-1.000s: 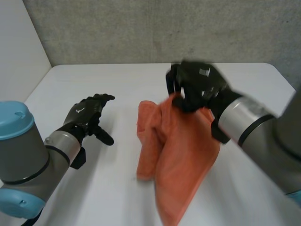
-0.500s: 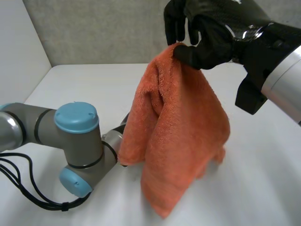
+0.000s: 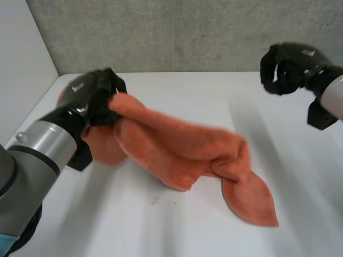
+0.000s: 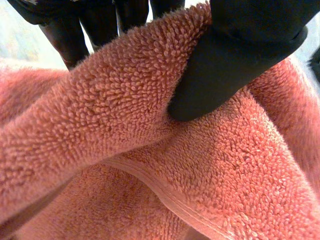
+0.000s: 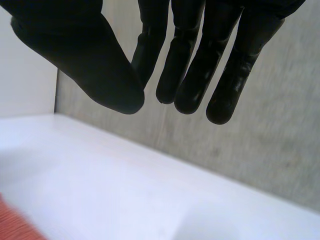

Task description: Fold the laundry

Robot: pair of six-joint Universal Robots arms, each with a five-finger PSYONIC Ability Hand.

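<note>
Left hand [image 3: 95,97] clenched on one end of an orange towel [image 3: 182,152], held up over the left side of the white table [image 3: 177,88]. Seen from the left wrist, the thumb [image 4: 235,60] presses a thick roll of terry against the fingers [image 4: 75,25] behind it, with a flat hem running just under the grip. From that hold the towel slopes down and across to the middle of the table. It is bunched and twisted rather than spread, and its far end lies flat on the table in a pointed tail. The right hand [image 3: 289,67] hangs in the air on the far right, near the grey wall [image 3: 177,32] and well apart from the cloth. It is loose and empty: its own wrist view shows thumb and fingers curled almost shut with nothing between them.

The towel looks soft, thick and limp. It seems light enough for one hand, has no stiffness to keep a shape, and its nap should grip rather than slip. It will likely sag and double over wherever it is unsupported, so it probably needs spreading flat before any fold. The best holds appear to be two corners along a hemmed edge, the one at the left hand and the free tail, rather than a fistful of the middle.
</note>
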